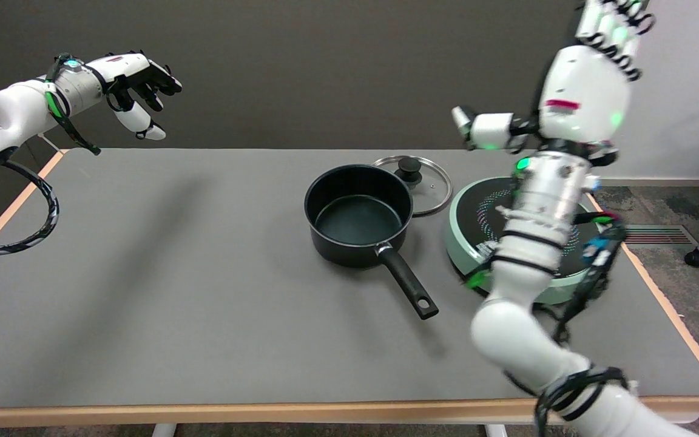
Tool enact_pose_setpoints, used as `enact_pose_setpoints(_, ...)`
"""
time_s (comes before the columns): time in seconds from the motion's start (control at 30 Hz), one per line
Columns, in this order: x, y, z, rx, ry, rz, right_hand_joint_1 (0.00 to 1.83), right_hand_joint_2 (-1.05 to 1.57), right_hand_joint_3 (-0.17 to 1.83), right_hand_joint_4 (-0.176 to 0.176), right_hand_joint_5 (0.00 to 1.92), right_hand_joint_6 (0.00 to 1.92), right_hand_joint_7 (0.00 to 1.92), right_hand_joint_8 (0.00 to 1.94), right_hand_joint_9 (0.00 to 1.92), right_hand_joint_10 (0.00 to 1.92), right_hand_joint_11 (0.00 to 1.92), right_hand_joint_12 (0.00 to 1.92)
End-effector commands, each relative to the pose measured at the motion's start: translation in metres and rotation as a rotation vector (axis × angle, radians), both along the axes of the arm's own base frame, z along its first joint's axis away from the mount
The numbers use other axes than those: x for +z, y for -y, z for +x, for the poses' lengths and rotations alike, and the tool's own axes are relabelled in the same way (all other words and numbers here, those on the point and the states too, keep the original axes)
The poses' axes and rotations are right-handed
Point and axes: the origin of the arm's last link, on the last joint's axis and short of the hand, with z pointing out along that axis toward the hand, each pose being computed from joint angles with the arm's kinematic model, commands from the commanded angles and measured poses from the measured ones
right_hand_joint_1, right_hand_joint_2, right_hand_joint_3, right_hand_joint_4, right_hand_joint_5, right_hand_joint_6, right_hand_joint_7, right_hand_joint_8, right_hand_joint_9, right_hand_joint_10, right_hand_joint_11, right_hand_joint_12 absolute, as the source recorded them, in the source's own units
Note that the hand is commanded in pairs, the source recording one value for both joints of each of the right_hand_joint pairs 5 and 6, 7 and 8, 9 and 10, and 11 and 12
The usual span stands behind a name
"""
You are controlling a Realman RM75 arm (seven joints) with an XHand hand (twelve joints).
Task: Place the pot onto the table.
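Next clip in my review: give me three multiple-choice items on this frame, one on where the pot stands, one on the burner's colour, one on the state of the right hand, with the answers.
1. Where does the pot stand?
A. on the burner
B. on the table, left of the burner
C. on the glass lid

2. What colour is the body of the burner?
A. pale green
B. red
C. yellow

3. What is the right hand doing?
A. gripping the pot handle
B. pressing on the lid
C. raised above the burner, holding nothing

Answers:
1. B, the pot rests on the grey table, with its handle pointing toward the near edge.
2. A, its rim is pale green around a dark top.
3. C, the hand is up in the air, apart from everything; the glass lid lies flat behind the pot.
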Motion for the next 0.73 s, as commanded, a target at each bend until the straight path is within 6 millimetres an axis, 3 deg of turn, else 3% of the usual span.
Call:
enact_pose_setpoints(0.03,0.127,-0.021,0.012,0.007,0.056,0.096,1.14,-0.02,0.74,-0.176,0.05,0.05,0.05,0.05,0.05,0.05,0.05,0.05)
enact_pose_setpoints(0.73,0.142,-0.037,0.005,-0.004,0.13,0.212,1.14,-0.01,0.75,-0.176,0.05,0.05,0.05,0.05,0.05,0.05,0.05,0.05)
